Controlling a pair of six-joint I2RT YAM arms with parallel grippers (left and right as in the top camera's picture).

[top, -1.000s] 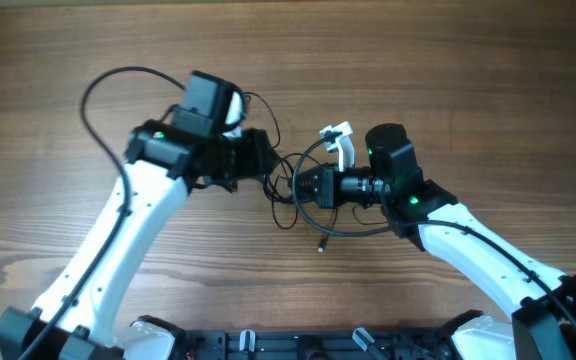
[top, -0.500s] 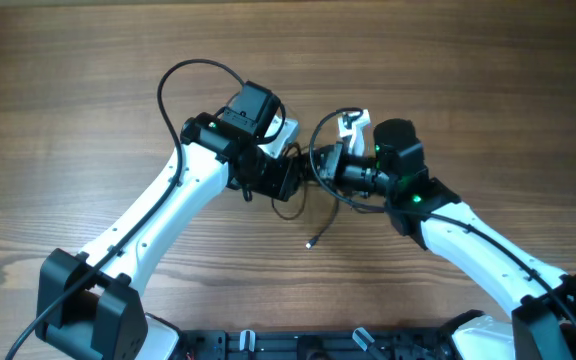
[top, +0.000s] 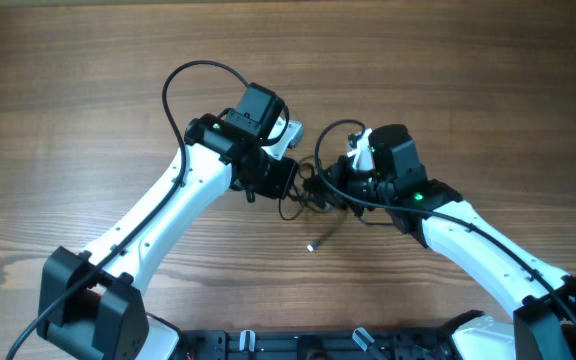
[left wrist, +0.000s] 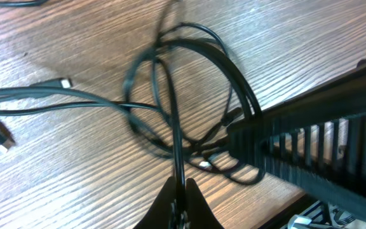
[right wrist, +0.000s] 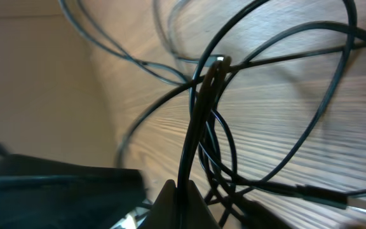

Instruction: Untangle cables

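The cables (top: 304, 200) are thin black wires in a loose tangle at the table's middle, between my two grippers. One free plug end (top: 311, 245) trails toward the front. My left gripper (top: 288, 181) is shut on a single strand; in the left wrist view its fingertips (left wrist: 170, 194) pinch that strand below the overlapping loops (left wrist: 189, 83). My right gripper (top: 334, 184) faces it from the right, shut on a couple of strands (right wrist: 199, 114) that rise from between its fingertips (right wrist: 196, 197). The two grippers are very close together.
Two small plug ends (left wrist: 63, 83) (left wrist: 2, 137) lie on the wood left of the loops. The right gripper's dark ribbed body (left wrist: 323, 146) fills the right of the left wrist view. A thick arm cable (top: 183, 80) arcs behind the left arm.
The left arm swung in to the right, up against the tangle, and its jaws closed on a strand. The right gripper turned slightly and stayed shut on its strands.
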